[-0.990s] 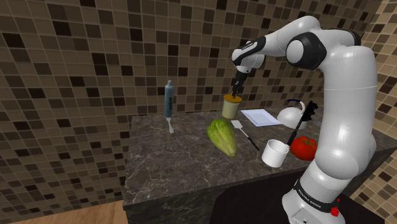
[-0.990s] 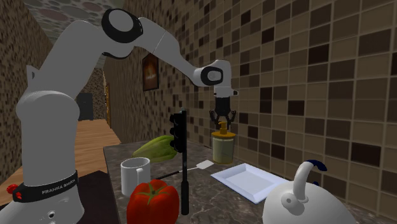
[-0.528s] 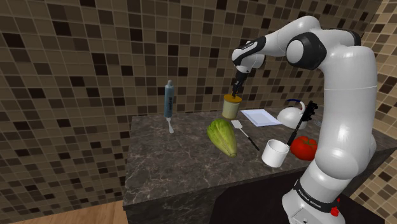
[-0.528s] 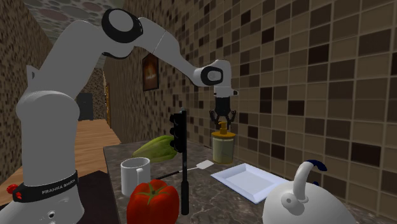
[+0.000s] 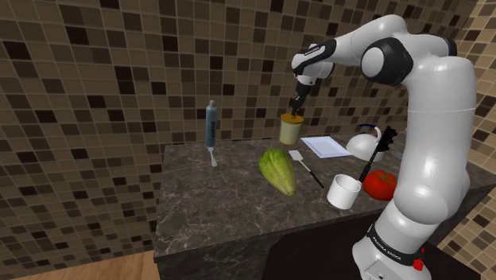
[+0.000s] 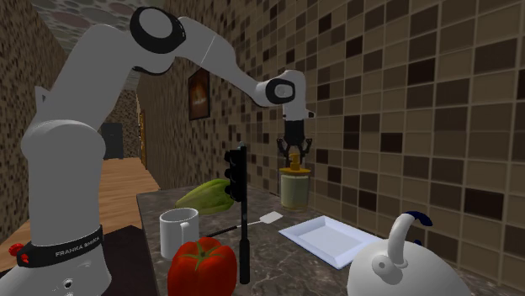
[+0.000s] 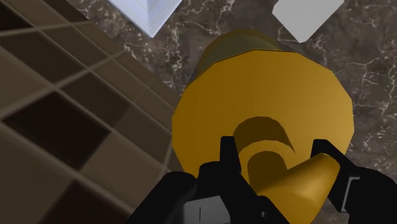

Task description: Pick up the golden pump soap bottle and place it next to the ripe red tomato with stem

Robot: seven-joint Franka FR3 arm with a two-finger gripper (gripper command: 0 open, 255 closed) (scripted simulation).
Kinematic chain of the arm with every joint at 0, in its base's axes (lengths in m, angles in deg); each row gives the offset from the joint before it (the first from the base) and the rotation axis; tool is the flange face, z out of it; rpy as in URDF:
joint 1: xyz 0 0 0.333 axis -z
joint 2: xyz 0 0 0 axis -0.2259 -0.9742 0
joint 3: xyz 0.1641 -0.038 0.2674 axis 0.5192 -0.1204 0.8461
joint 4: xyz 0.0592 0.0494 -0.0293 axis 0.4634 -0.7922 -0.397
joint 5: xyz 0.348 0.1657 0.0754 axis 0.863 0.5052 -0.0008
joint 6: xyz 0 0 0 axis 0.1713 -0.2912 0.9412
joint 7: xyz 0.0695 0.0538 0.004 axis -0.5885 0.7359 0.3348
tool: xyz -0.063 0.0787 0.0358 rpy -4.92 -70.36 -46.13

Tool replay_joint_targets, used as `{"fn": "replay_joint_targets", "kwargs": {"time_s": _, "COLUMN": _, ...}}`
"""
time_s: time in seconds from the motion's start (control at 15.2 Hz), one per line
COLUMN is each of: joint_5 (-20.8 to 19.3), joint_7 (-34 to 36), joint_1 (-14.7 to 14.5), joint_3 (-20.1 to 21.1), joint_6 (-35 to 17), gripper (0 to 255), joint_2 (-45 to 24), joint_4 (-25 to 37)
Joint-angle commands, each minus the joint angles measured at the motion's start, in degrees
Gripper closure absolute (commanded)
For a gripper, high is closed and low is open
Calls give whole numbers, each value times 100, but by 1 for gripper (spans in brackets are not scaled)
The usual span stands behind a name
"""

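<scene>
Gripper [image 5: 296, 106], upper centre, had its jaws closed on the pump of the soap bottle [image 5: 291, 130]; carrying it to the tomato [image 5: 380, 184], lower right, remained undone.

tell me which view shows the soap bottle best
The second exterior view: the whole soap bottle shows side-on, pump in the claw. The shoulder view shows it small and far; the wrist view shows its gold top and nozzle from above.

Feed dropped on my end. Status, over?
Tool shut on golden pump soap bottle at its pump. Bottle well apart from round red tomato. White cylindrical mug close beside tomato, could crowd placement.
</scene>
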Motion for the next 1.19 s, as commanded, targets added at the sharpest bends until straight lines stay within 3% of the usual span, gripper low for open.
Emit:
{"fn": "replay_joint_targets", "kwargs": {"time_s": 0.0, "joint_5": -25, "joint_7": 26, "joint_1": 4, "joint_3": -12, "joint_6": 138, "gripper": 255, "joint_2": 26, "joint_4": 120}}
{"fn": "replay_joint_targets", "kwargs": {"time_s": 1.12, "joint_5": -186, "joint_7": 215, "joint_1": 48, "joint_3": -87, "joint_6": 1347, "gripper": 255, "joint_2": 218, "joint_4": 1167}}
